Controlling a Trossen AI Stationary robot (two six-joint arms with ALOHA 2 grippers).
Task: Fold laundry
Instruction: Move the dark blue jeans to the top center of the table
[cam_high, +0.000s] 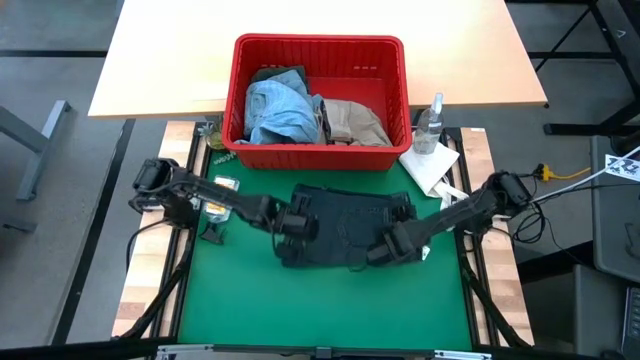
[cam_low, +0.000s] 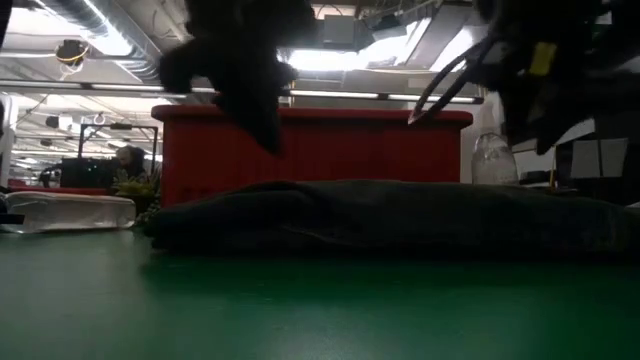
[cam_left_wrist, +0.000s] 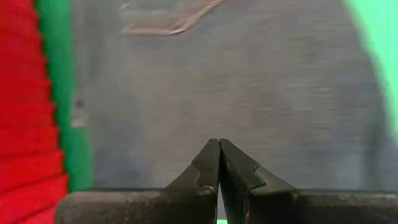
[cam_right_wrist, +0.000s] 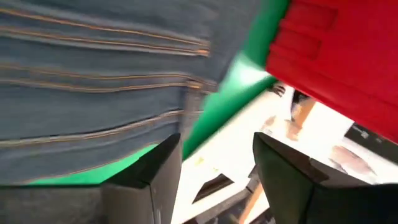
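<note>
Flat on the green mat (cam_high: 250, 310), dark navy jeans (cam_high: 350, 228) lie folded.

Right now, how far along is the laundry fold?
Done: the dark navy jeans are out of the red basket and lie flat on the green mat.
In hand: the left gripper, shut, sits over their left end; the right gripper, open, over their right end. Neither holds cloth.
Left: the light blue denim and beige khaki piece wait in the basket.
</note>
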